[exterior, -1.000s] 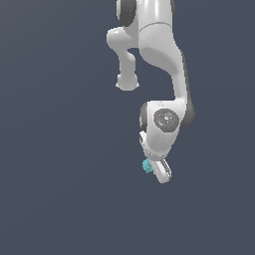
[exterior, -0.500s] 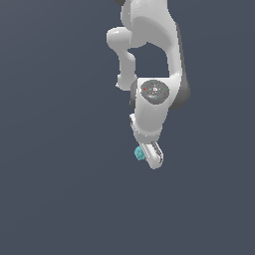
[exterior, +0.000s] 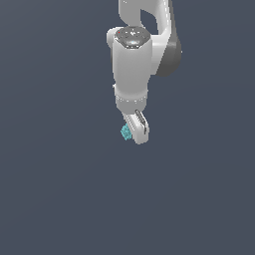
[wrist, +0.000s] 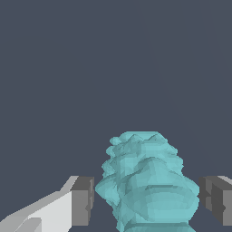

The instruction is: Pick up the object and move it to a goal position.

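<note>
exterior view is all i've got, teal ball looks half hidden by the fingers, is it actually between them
Observer: Yes. In the wrist view the teal ball sits between the two fingers, filling most of the space between them.
Operator: are the pads touching it
Observer: The wrist view shows a thin dark sliver on each side between the ball and the grey pads, so I cannot confirm contact.
Operator: anything under it
Observer: In the wrist view only plain dark background shows beyond the ball; no surface or goal marker shows there.
</note>
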`<control>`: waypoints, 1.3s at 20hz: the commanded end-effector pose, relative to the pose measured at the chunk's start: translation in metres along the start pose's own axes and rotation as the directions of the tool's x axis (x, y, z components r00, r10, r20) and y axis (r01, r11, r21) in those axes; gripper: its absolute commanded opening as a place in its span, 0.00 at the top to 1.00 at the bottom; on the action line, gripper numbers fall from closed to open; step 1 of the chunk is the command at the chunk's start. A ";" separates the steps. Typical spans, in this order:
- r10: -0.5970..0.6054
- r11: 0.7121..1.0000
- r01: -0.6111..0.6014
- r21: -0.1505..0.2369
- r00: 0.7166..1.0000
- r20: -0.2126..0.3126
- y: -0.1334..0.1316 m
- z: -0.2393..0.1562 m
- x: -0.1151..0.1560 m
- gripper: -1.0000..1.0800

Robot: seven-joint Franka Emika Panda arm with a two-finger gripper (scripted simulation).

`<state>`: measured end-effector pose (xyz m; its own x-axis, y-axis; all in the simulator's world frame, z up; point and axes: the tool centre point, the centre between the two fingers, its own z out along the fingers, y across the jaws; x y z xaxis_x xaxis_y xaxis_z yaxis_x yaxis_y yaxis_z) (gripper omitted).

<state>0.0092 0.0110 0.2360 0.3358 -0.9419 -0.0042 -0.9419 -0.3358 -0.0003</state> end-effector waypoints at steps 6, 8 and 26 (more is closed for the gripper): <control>0.001 1.000 -0.001 0.000 1.000 0.000 0.042 -0.079 0.031 1.00; 0.001 1.000 -0.001 0.000 1.000 0.000 0.053 -0.101 0.039 1.00; 0.000 1.000 0.000 0.000 1.000 -0.004 0.113 -0.231 0.089 1.00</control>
<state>-0.0654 -0.1090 0.4612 0.3353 -0.9421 -0.0002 -0.9421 -0.3353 -0.0012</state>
